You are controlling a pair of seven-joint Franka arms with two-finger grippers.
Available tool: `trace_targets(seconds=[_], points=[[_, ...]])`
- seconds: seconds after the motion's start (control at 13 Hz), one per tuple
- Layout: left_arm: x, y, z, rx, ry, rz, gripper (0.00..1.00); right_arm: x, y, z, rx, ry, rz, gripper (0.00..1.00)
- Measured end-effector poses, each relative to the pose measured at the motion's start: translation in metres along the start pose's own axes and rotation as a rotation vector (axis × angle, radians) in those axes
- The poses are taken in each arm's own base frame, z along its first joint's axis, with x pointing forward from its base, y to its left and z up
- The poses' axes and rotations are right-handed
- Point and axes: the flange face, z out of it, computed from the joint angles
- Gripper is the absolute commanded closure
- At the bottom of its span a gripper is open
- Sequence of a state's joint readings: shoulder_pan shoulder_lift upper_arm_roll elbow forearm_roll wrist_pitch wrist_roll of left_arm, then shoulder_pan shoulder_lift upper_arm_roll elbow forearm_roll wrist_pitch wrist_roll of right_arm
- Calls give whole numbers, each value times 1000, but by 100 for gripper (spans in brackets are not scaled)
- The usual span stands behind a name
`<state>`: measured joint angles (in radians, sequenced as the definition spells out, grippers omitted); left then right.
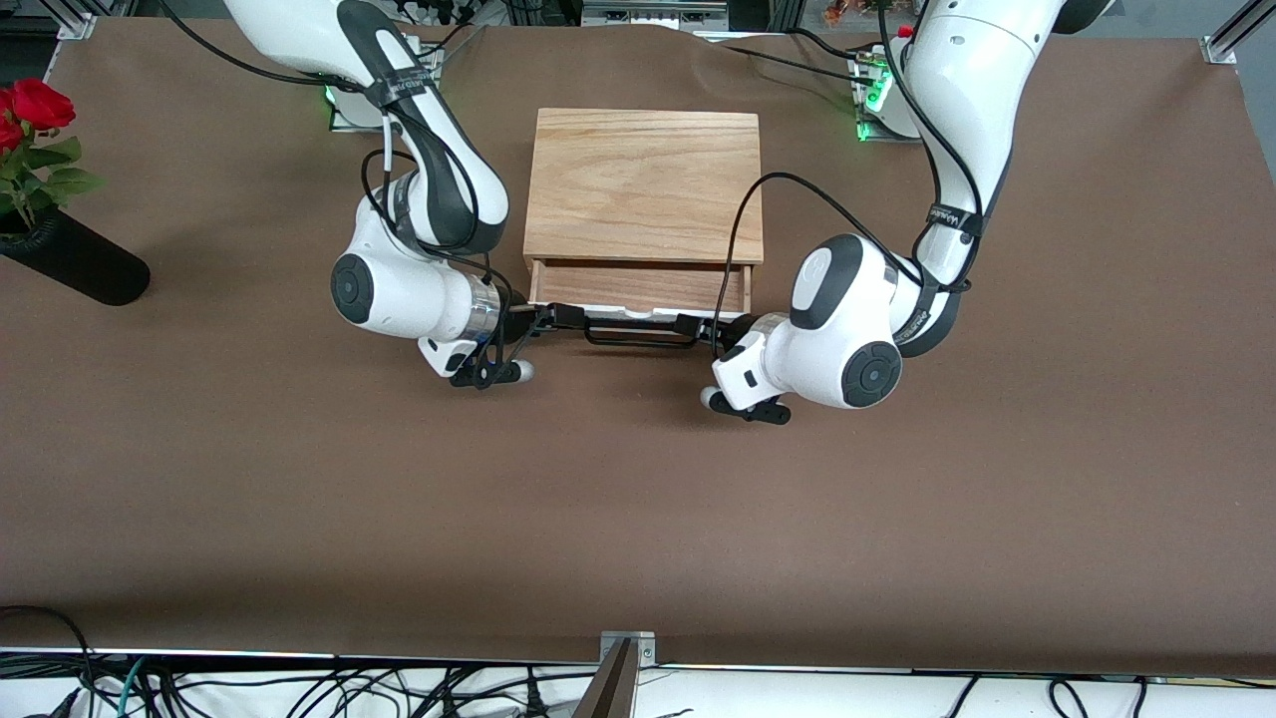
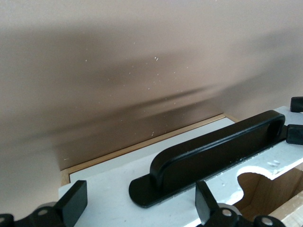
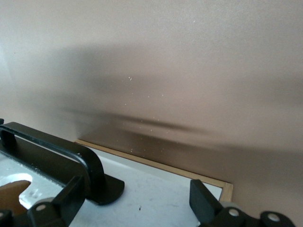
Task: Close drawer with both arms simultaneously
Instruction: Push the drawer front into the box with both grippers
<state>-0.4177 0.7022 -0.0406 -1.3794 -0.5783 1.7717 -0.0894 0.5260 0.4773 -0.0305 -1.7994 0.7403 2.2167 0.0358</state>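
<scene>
The drawer (image 1: 638, 286) stands partly open in its light-oak box (image 1: 643, 184), with the light wood inside showing. Its white front panel (image 2: 102, 187) (image 3: 156, 189) carries a black bar handle (image 1: 638, 337) (image 2: 218, 151) (image 3: 52, 151). My left gripper (image 1: 700, 327) (image 2: 139, 208) is open, its fingers astride the panel at the handle's end toward the left arm. My right gripper (image 1: 551, 319) (image 3: 137, 201) is open, its fingers astride the panel at the handle's end toward the right arm. Both grippers sit at the drawer front, one at each end of the handle.
A black vase (image 1: 75, 259) with a red rose (image 1: 35, 105) lies at the right arm's end of the table. The brown table cover (image 1: 638, 519) stretches from the drawer front toward the front camera.
</scene>
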Motion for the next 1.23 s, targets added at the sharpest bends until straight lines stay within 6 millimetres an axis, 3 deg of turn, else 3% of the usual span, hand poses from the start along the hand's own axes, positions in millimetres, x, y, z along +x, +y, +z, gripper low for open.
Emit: trace_targets(seconds=[0.85, 1.0, 1.23], points=[[-22, -7, 15, 16, -204, -10, 0, -42, 0, 15, 2, -68, 6, 0], [-26, -8, 17, 18, -237, -11, 0, -56, 0, 24, -5, -105, 2, 0], [-28, -9, 19, 19, -252, -11, 0, -61, -2, 24, -5, -100, -2, 0]])
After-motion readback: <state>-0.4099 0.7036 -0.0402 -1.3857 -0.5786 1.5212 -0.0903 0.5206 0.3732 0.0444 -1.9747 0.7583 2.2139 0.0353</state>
